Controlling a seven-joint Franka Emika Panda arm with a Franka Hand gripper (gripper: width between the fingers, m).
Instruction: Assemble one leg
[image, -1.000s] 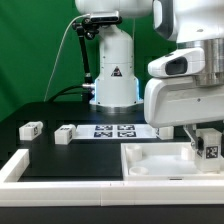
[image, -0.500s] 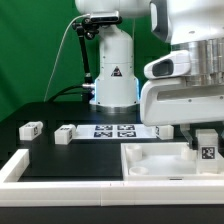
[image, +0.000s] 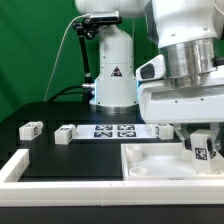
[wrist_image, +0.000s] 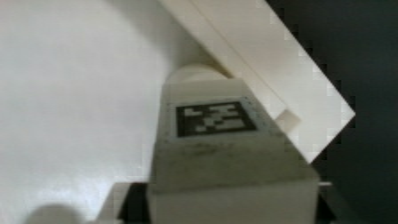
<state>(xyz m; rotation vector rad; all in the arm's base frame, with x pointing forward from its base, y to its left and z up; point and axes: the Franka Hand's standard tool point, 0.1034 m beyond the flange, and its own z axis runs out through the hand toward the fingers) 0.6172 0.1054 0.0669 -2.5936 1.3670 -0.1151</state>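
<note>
My gripper (image: 203, 142) is shut on a leg (image: 204, 152), a small white block with a black-and-white tag. It holds the leg at the right end of the large white tray-shaped piece (image: 150, 165), over its near right corner. In the wrist view the leg (wrist_image: 217, 130) runs out from between my dark fingers (wrist_image: 135, 200), and its tip lies against the tray's raised rim (wrist_image: 249, 50). Whether the leg touches the tray floor cannot be told. Two more legs (image: 30, 128) (image: 65, 134) lie on the black table at the exterior view's left.
The marker board (image: 115, 130) lies in front of the robot's base (image: 113, 85). Another small white block (image: 160, 130) lies just to its right. A white bar (image: 20, 165) runs along the table's front left edge.
The wrist has turned and the arm has moved a little. The held leg has shifted slightly toward the exterior view's left. The grip is unchanged.
</note>
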